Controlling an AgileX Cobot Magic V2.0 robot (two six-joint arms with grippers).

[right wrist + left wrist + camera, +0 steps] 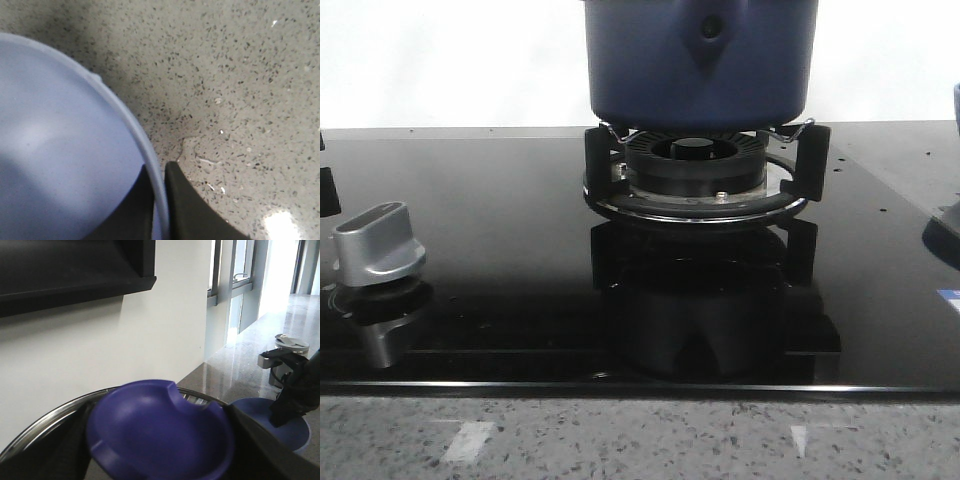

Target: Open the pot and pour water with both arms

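The dark navy pot point(700, 60) stands on the gas burner point(695, 170); its top is cut off by the frame edge. In the left wrist view my left gripper point(160, 440) is shut on the lid's blue knob point(160, 430), dark fingers point(257, 450) on both sides. The lid's steel rim point(45, 420) curves behind the knob. My right gripper point(159, 172) is shut on the rim of a light blue bowl point(60, 165), one finger inside and one outside. That bowl point(260, 412) and the right gripper point(295, 390) also show in the left wrist view.
A silver stove knob point(378, 240) sits on the black glass hob point(500, 220) at the left. The bowl's edge point(956, 100) shows at the far right. A speckled stone counter point(240, 75) lies under the bowl. A steel cup point(290, 347) stands behind it.
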